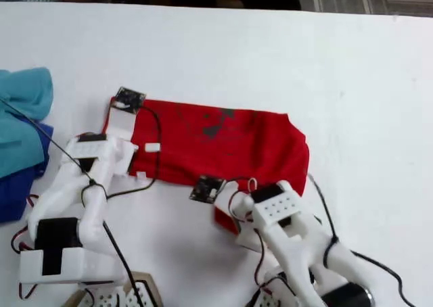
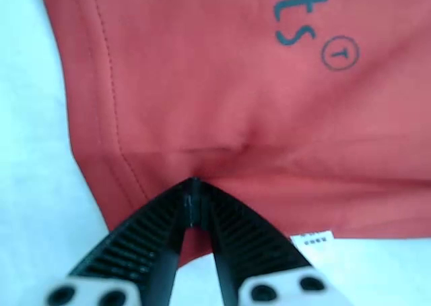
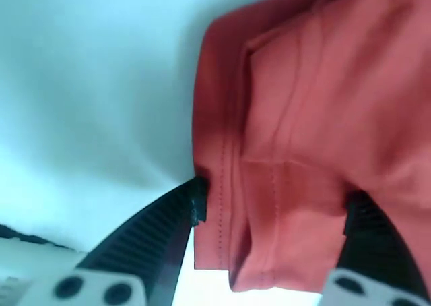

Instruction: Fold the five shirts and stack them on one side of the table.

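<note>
At the left claw (image 2: pixel 194 201): clenched on a pinch of the red shirt (image 1: pixel 223 141), bottom centre of the left wrist frame. At the right claw (image 3: pixel 276 208): released, astride the bunched hem. Spread mid-frame on the white table (image 1: pixel 284 50). At the left edge: teal shirt (image 1: pixel 24 117) above blue shirt (image 1: pixel 17 185).

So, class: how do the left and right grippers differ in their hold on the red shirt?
The left gripper is shut, the right gripper open. The left pinches the red shirt at a flat hem; the right straddles a thicker folded edge. Both are at the same shirt.
</note>
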Robot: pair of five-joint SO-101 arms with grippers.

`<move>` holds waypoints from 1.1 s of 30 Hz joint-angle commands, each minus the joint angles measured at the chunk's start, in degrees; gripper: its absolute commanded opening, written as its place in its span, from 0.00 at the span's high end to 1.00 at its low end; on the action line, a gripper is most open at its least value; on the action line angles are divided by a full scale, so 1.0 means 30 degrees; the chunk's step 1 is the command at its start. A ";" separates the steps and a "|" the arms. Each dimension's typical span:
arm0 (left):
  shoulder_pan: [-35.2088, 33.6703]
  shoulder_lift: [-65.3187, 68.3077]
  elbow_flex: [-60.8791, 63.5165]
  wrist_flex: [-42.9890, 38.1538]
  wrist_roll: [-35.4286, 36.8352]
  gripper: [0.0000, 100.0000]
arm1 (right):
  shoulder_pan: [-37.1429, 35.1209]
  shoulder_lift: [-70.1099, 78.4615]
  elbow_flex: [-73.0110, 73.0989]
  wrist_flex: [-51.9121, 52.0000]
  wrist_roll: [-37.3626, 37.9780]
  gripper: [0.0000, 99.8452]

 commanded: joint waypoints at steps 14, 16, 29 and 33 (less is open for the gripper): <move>-0.0088 -0.0264 0.0015 -0.0498 0.0176 0.98 | 0.4674 0.2330 -0.5275 0.1861 0.0527 0.98; -0.0088 -0.0264 0.0015 -0.0498 0.0176 0.98 | 0.5114 0.1451 -0.6242 0.2945 0.1729 0.98; -0.0088 -0.0264 0.0015 -0.0498 0.0176 0.98 | 0.6549 0.3853 -1.4154 0.3590 0.2872 0.98; -0.0088 -0.0264 0.0015 -0.0498 0.0176 0.98 | 0.6637 0.7634 -1.6996 0.3414 0.2872 0.97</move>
